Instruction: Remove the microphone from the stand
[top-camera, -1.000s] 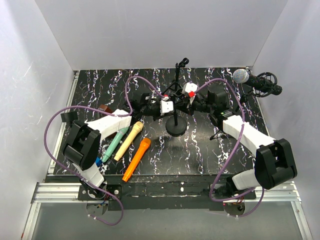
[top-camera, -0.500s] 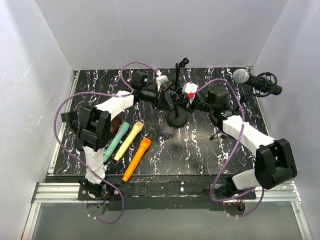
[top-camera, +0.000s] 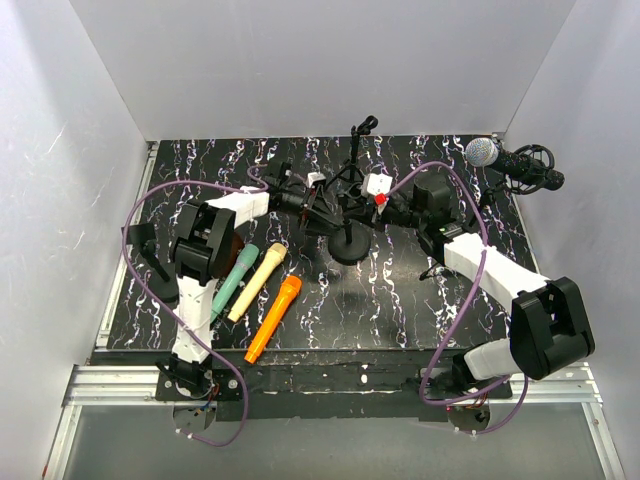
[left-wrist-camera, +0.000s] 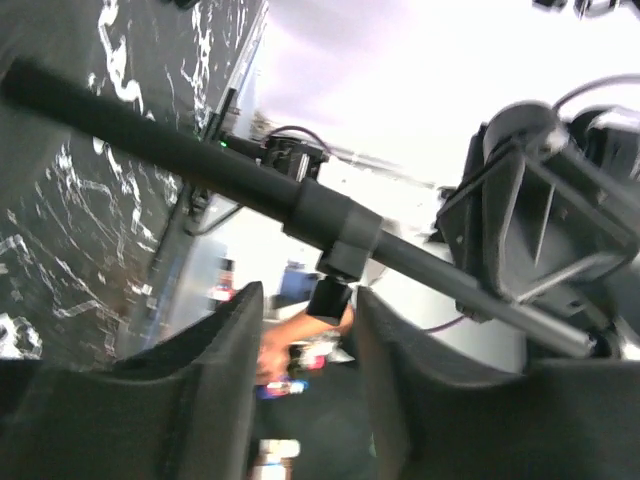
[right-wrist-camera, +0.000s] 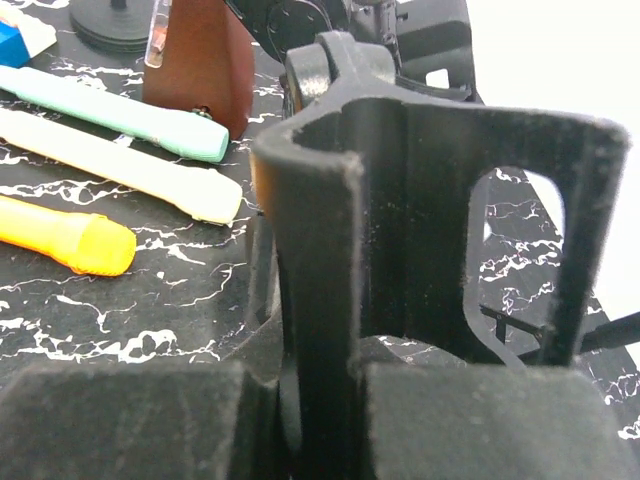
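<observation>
Between the two pincers rises the stand (top-camera: 350, 244). The right pincer (right-wrist-camera: 315, 385) is clamped on its black bracket, likely to steady it. The left pincer (left-wrist-camera: 307, 300) stands apart and empty, just short of the stand's rod (left-wrist-camera: 200, 165). Far right of the right pincer, a silver-headed microphone (top-camera: 483, 151) sits in its mount. Left of the left pincer, three coloured microphones (top-camera: 257, 281) lie on the worktop (top-camera: 400, 310).

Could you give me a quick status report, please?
Right fingers shut on empty stand clip. Left fingers open, facing stand rod. Three microphones flat on table. Nothing blocking.
</observation>
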